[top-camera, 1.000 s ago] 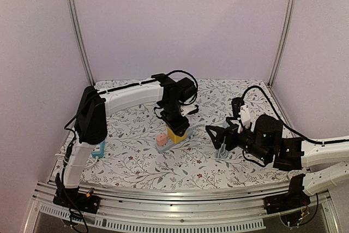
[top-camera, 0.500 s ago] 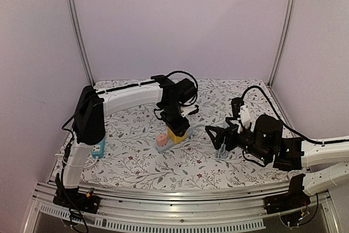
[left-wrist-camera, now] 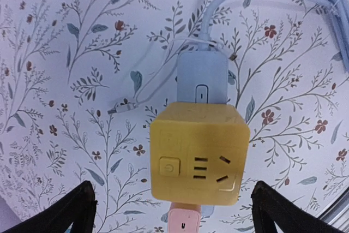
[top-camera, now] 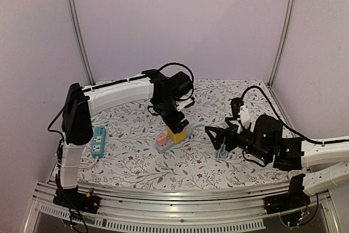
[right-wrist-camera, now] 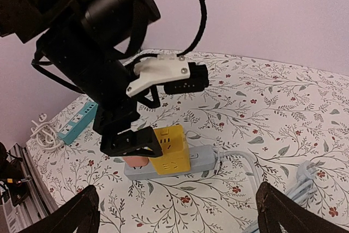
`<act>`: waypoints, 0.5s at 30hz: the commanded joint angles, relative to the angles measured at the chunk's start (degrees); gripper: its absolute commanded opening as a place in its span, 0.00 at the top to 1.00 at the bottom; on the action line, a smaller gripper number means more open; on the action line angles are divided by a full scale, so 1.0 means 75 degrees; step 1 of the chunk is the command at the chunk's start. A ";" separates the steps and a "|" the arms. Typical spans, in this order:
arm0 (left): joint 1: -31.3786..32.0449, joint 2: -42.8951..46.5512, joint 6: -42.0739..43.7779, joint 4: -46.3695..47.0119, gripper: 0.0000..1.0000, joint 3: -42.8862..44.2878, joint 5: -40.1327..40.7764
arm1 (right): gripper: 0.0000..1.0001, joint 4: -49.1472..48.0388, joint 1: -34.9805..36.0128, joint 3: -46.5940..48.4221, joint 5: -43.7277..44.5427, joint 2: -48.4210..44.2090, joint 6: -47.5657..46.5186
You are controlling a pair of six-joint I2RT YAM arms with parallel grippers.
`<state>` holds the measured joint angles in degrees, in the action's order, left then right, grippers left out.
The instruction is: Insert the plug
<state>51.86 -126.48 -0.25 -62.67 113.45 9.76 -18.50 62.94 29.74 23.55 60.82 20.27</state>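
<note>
A yellow cube plug (top-camera: pixel 177 133) (left-wrist-camera: pixel 199 153) (right-wrist-camera: pixel 170 149) sits plugged into a grey power strip (top-camera: pixel 173 139) (left-wrist-camera: pixel 202 80) (right-wrist-camera: pixel 202 159) in the middle of the table. A pink plug (top-camera: pixel 161 139) (left-wrist-camera: pixel 183 219) (right-wrist-camera: pixel 136 161) stands in the same strip beside it. My left gripper (top-camera: pixel 177 123) (left-wrist-camera: pixel 173 211) is open and empty, hovering straight above the yellow cube with a finger on each side. My right gripper (top-camera: pixel 214 132) (right-wrist-camera: pixel 177 214) is open and empty, over the table to the right of the strip.
A teal power strip (top-camera: pixel 98 141) (right-wrist-camera: pixel 76 119) lies at the left edge with a white cord. A coil of grey cable (top-camera: pixel 223 151) (right-wrist-camera: pixel 311 181) lies under my right gripper. Frame posts and purple walls close in the back and sides.
My left gripper has lifted off the yellow cube and is still above it. The cube stays in the strip. The right arm has not moved.
</note>
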 commanded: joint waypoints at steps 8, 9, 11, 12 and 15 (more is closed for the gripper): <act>0.0105 0.2378 -0.0512 0.0693 0.00 -0.0244 0.1097 | 0.01 -0.0048 -0.0023 0.0128 -0.0060 -0.0074 -0.0055; 0.0116 0.2528 -0.0599 0.0769 0.01 -0.0279 0.1136 | 0.01 -0.0026 -0.0017 0.0125 -0.0042 -0.0088 -0.0055; 0.0165 0.2831 -0.0798 0.0923 0.00 -0.0362 0.1264 | 0.01 0.0041 -0.0016 0.0126 -0.0024 -0.0148 -0.0057; 0.0185 0.2972 -0.0983 0.0982 0.00 -0.0425 0.1312 | 0.01 0.0051 -0.0017 0.0119 -0.0017 -0.0179 -0.0055; 0.0140 0.3487 -0.1898 0.1214 0.00 -0.0979 0.1486 | 0.01 0.0028 -0.0021 0.0034 0.0075 -0.0305 -0.0037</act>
<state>52.23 -104.53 -6.26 -56.36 110.65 17.96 -18.41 62.94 29.74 23.40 60.40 20.25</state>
